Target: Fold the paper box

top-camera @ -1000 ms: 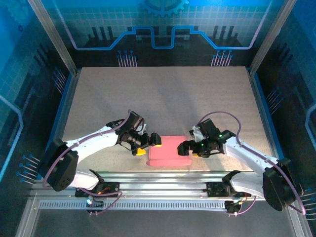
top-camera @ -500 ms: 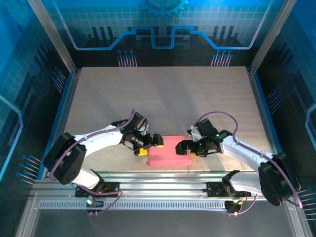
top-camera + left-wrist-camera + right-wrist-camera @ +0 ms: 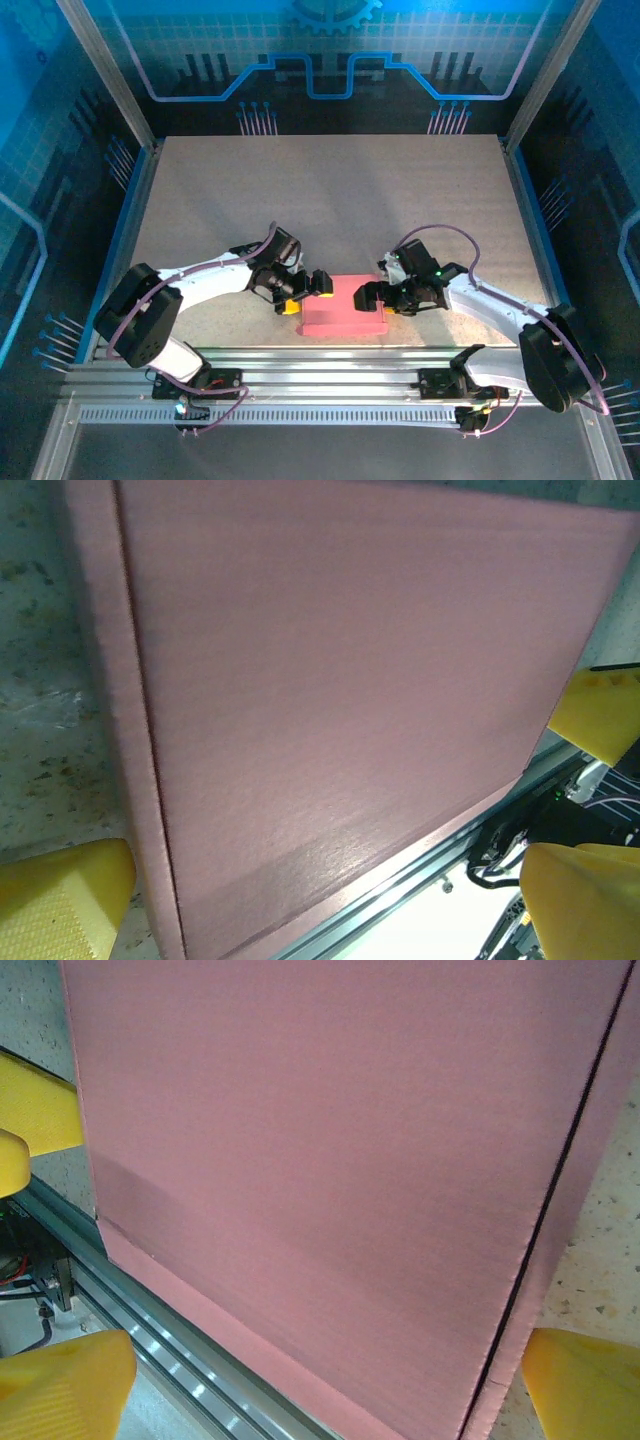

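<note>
The speckled beige worktop (image 3: 330, 200) is the biggest thing here, with a metal rail (image 3: 330, 355) running along its near edge. The paper box (image 3: 343, 308) sits at 6 o'clock on the worktop, right up against that rail. It's lying flat with the pink outside facing up, a shallow rectangle.

From the left wrist cam you can see a crease down the box's 9 o'clock side with a narrow strip beyond it. The right wrist cam shows a dark seam near its 3 o'clock side.

The left claw (image 3: 303, 293) is at 9 o'clock of the box, and the right claw (image 3: 376, 299) is at 3 o'clock of it, so they face each other across it. Both sit low, just beside the box edges.

Both claws are spread wide and not pinching anything. On the left wrist cam one yellow fingertip (image 3: 60, 900) sits just beside the creased strip. On the right wrist cam a yellow fingertip (image 3: 585, 1385) sits just past the seam side, over bare worktop. Honestly can't tell if any fingertip actually touches the cardboard.
</note>
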You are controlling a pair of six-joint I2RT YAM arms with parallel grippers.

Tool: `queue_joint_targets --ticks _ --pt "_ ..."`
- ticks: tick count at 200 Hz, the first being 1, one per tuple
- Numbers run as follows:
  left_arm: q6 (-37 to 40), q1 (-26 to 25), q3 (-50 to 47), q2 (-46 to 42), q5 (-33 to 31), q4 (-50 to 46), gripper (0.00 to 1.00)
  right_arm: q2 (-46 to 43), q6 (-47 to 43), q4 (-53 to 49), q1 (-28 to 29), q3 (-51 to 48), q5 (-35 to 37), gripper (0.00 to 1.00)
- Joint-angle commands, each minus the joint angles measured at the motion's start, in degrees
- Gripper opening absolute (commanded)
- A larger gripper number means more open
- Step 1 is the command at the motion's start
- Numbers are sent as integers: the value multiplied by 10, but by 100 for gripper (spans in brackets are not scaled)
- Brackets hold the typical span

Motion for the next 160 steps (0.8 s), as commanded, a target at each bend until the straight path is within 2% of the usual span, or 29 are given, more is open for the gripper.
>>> queue_joint_targets --ticks 1,160 --pt "-17 -5 -3 -1 25 17 99 1 6 6 10 -5 0 100" --pt "-51 28 57 -91 65 -32 99 -121 34 -90 -13 84 35 100"
